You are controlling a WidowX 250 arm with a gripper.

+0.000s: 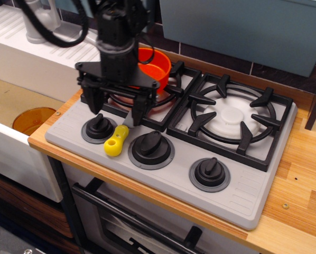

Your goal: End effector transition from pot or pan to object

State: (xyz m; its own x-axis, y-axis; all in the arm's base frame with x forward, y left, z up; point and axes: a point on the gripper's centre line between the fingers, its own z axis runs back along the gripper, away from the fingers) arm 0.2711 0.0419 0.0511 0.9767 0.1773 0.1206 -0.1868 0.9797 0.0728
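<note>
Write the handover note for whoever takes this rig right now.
Black robot gripper: open, empty, fingers pointing down, above the stove's front left, near the utensil's blade end.
Bright orange plastic saucepan: on the rear left burner, released.
Small utensil with chunky yellow handle: lying on the grey stove panel between two black knobs, untouched.
Done: gripper is off the pan.
Left: descend and close on the utensil.
</note>
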